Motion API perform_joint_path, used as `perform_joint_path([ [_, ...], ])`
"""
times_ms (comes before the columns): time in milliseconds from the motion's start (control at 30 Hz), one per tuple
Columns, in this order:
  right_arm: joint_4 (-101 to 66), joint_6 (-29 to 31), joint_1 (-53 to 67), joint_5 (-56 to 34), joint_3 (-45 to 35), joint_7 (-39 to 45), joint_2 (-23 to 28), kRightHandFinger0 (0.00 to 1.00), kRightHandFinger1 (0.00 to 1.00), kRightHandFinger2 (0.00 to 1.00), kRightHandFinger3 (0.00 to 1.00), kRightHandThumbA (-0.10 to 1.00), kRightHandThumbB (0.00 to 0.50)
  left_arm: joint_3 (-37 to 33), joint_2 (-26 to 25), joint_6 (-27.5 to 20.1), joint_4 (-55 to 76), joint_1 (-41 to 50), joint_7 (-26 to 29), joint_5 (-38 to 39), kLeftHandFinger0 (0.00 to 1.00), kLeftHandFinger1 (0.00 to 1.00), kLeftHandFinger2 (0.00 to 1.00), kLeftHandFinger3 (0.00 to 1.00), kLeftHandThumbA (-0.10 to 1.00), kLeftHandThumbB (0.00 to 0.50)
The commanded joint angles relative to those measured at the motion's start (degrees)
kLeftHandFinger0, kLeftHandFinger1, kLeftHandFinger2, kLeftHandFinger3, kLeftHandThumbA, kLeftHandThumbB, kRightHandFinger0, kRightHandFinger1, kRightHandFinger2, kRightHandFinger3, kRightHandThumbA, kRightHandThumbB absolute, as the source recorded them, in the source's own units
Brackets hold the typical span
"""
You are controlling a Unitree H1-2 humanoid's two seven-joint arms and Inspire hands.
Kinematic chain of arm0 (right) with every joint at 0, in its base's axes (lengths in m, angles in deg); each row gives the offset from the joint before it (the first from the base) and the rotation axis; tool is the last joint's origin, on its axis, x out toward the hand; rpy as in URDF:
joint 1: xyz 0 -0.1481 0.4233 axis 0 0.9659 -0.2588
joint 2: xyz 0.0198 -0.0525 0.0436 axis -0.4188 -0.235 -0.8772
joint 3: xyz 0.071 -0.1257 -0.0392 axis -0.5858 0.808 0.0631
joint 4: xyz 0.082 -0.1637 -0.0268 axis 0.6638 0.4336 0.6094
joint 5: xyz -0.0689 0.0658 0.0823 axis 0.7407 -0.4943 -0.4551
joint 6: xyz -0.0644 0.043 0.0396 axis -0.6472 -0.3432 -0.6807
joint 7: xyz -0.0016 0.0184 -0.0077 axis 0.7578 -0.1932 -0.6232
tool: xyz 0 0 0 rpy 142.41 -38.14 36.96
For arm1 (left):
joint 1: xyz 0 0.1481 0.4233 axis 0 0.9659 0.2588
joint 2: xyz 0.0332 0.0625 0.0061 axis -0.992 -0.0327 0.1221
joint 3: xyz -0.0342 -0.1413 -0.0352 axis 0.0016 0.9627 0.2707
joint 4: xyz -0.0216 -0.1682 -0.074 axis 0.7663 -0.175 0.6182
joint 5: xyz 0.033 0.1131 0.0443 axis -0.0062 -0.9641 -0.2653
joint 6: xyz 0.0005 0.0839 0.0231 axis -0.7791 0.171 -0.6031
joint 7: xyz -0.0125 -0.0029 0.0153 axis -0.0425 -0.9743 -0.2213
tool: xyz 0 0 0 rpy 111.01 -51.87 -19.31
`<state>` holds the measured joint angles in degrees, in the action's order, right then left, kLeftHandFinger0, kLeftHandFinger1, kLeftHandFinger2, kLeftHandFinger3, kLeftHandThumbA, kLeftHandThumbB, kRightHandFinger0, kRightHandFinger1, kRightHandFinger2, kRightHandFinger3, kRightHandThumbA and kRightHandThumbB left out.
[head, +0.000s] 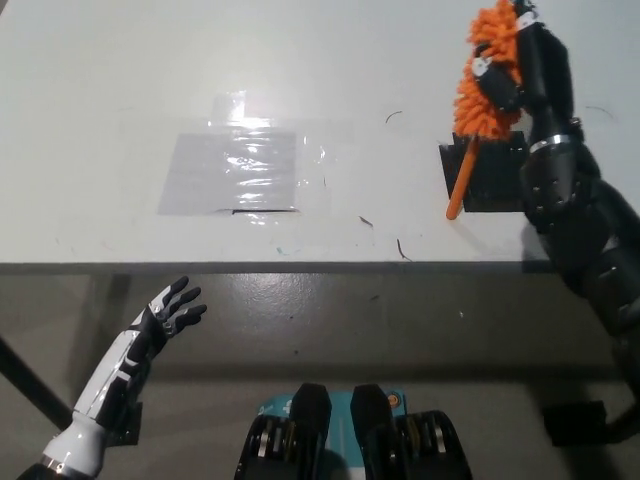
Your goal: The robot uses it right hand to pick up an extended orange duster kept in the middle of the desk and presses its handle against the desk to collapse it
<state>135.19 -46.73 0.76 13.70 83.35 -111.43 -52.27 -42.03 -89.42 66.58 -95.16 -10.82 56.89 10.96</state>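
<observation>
While the wide white desk (120, 80) fills most of the view, with its near edge running across the middle, the work sits toward its right edge. On the desk's middle lies a clear, shiny rectangle of plastic film (232, 172), taped flat and bare. Near the right edge, close to the near edge, a black rectangular patch of tape (492, 182) marks the surface.

Above that patch the black right hand (528, 62) is clamped round the fluffy head of the orange duster (486, 88), its fingers wrapped into the orange fibres. The duster is lifted and tilted, its thin orange handle (460, 185) slanting down toward the near edge, the tip at or just above the desk beside the black patch; whether it touches I cannot tell.

The pick-up looks done, and the step in hand seems to be setting the handle for the press. Next, I judge, the hand must bring the handle more upright and push straight down along it, or the tip may skid.

The white left hand (172, 308) rests off the desk below its near edge, at the lower left, fingers spread and empty.

The right hand's palm side is buried in the fibres, and the arm is cut off at the picture's right.
</observation>
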Motion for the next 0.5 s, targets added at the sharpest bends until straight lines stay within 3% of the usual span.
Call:
perform_joint_path([
  [0, 0.14, -0.67, -0.89, -1.23, -0.84, 6.97, 1.17, 0.03, 0.52, 0.88, 0.98, -0.1, 0.123, 0.9, -1.35, -1.33, 1.92, -0.93, -0.39, 1.03, 0.97, 0.91, 1.0, 1.0, 1.0, 0.27],
  [67, -1.19, 0.04, -2.58, -1.33, -1.23, 7.2, 1.94, 0.03, 0.52, 0.88, 0.99, -0.1, 0.109, 0.92, -1.32, -1.41, 1.79, -0.92, -0.44, 1.08, 0.97, 0.91, 1.0, 1.0, 1.0, 0.273],
  [233, -6.82, -0.07, -7.58, 2.46, 0.48, 5.36, 4.02, 0.0, 0.45, 0.83, 0.93, -0.1, 0.133, 0.91, -1.36, -0.76, 2.24, -0.82, -0.4, 1.02, 0.97, 0.9, 1.0, 1.0, 1.0, 0.265],
  [267, -7.89, -0.58, -8.05, 3.15, 0.84, 5.5, 4.32, 0.0, 0.51, 0.92, 1.0, -0.1, 0.096, 0.88, -1.38, -0.71, 2.31, -0.73, -0.4, 0.91, 0.97, 0.9, 1.0, 1.0, 1.0, 0.265],
  [300, -8.76, -1.3, -8.72, 3.52, 1.11, 6.39, 4.61, 0.02, 0.52, 0.85, 1.0, -0.1, 0.133, 0.85, -1.38, -0.72, 2.28, -0.71, -0.45, 0.9, 0.98, 0.91, 1.0, 1.0, 1.0, 0.269],
  [467, -9.33, -1.46, -12.24, 4.57, 1.79, 7.76, 4.91, 0.0, 0.43, 0.79, 0.91, -0.1, 0.15, 0.73, -1.54, -0.56, 2.35, -0.44, -0.67, 0.98, 0.98, 0.91, 1.0, 1.0, 1.0, 0.264],
])
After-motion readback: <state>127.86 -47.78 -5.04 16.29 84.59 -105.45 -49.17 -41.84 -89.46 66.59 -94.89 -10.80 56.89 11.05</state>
